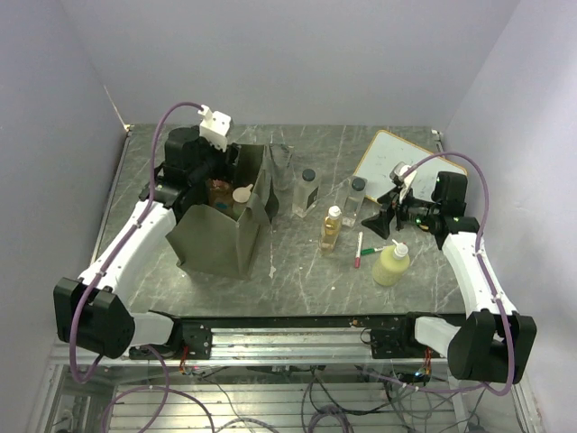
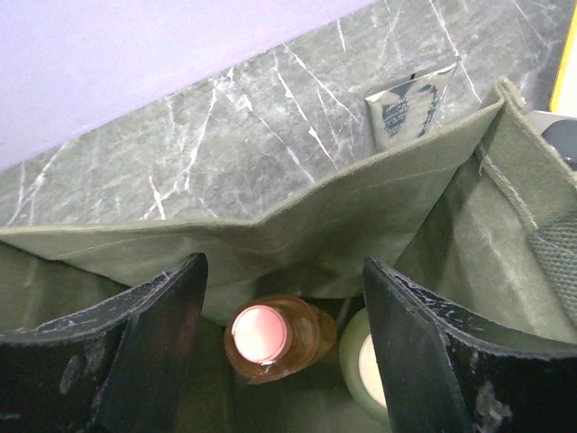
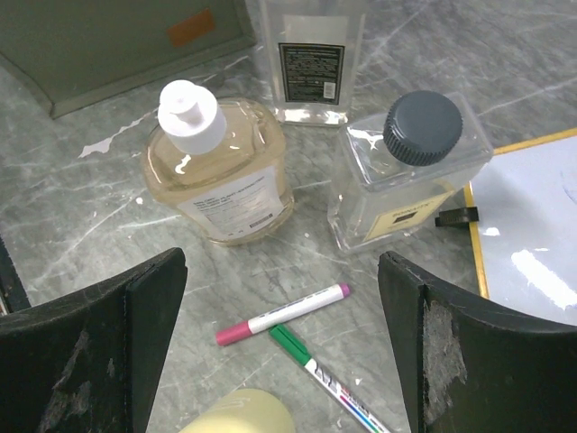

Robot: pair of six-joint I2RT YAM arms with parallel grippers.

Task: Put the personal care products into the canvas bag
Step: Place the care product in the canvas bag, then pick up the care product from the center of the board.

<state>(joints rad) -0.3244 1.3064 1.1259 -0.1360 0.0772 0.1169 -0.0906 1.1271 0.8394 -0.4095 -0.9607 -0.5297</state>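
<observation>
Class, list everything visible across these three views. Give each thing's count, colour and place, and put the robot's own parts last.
canvas bag: one, olive green, left of centre on the table
bagged amber bottle: one, pale cap, standing inside the bag
pale green bottle: one, beside it in the bag
tube: one, silvery, just beyond the bag
clear bottles: two, dark caps, right of the bag
small amber bottle: one, white cap, in front of them
pale yellow bottle: one, near right
red marker, green marker: one each, between those two
whiteboard: one, white, far right
table: one, grey marble
left pincer: black, open, over the bag
right pincer: black, open, above the markers
</observation>
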